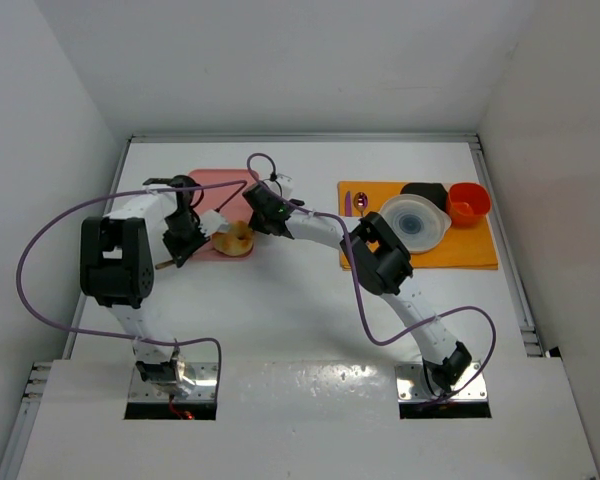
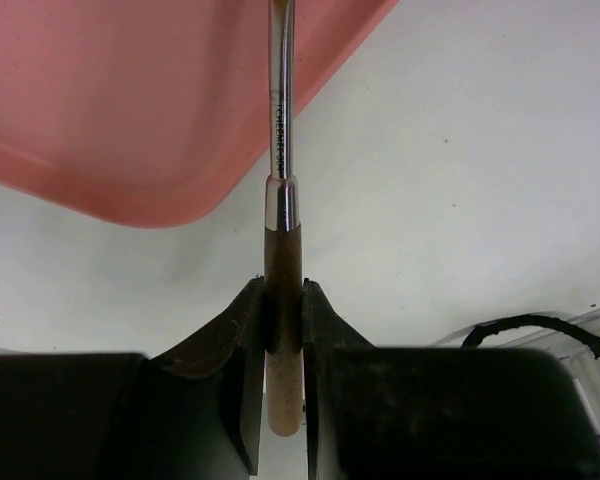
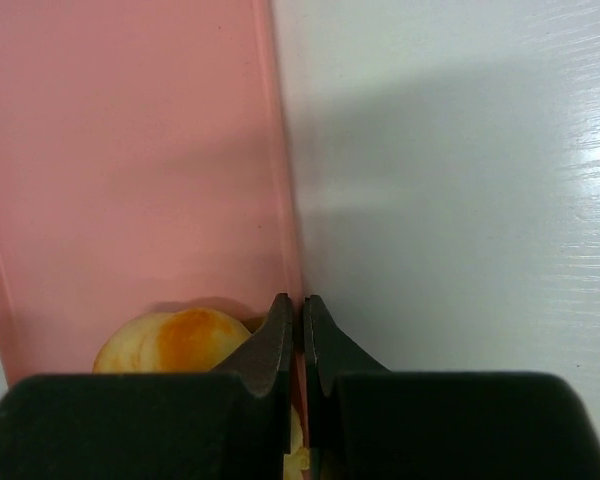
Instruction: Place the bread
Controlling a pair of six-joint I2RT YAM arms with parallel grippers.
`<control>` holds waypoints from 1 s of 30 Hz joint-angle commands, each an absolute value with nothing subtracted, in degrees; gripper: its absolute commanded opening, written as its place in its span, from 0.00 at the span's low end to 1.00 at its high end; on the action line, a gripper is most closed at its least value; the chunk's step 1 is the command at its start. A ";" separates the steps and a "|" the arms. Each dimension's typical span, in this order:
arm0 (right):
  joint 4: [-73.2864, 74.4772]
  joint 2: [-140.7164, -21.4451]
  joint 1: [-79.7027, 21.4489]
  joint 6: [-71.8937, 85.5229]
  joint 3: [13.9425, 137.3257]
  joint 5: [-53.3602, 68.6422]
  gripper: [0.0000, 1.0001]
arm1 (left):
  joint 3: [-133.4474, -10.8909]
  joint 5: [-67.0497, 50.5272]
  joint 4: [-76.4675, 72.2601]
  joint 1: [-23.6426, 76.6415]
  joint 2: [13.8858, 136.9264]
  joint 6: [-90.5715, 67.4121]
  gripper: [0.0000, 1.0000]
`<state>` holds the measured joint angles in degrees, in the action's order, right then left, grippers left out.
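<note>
White table [image 1: 280, 320]: left gripper [image 2: 282, 298] with utensil [image 2: 280, 150], right gripper [image 3: 301, 312] low beside bread [image 3: 175, 340].

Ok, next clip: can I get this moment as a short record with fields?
left gripper: shut on a brown-handled utensil reaching over the pink tray
right gripper: shut at the tray's edge; pinching it or not, unclear
bread: on the tray's near right corner, beside the right gripper
elsewhere: orange mat with plate and red cup
</note>
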<state>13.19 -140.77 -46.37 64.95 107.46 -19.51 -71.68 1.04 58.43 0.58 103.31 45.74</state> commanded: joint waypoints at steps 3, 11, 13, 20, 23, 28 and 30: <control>13.53 -141.15 -46.93 65.31 107.75 -17.58 0.00 | -71.02 -0.88 53.44 -0.88 99.42 42.89 0.00; 9.76 -141.85 -46.93 66.64 108.88 -16.62 0.00 | -67.16 -0.88 47.99 -1.41 96.51 42.89 0.00; 10.28 -142.47 -46.84 64.87 110.47 -16.09 0.00 | -66.53 -0.88 47.38 -1.41 95.98 42.89 0.00; 6.59 -143.43 -46.06 57.50 110.74 -13.80 0.00 | -64.78 -1.41 44.92 -1.93 93.87 42.28 0.00; 5.54 -143.96 -45.18 57.57 110.13 -12.22 0.00 | -64.17 -1.93 44.30 -2.46 93.35 41.75 0.00; 4.14 -144.75 -44.21 56.09 110.56 -9.58 0.00 | -64.16 -2.46 43.68 -3.60 92.82 41.22 0.00; 4.30 -145.28 -43.95 55.46 111.27 -8.88 0.00 | -63.63 -2.99 43.16 -3.60 92.81 41.22 0.00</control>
<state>5.45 -143.52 -44.64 58.13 109.16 -10.85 -64.20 -0.49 45.30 -2.76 95.98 42.11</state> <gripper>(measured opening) 0.020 0.206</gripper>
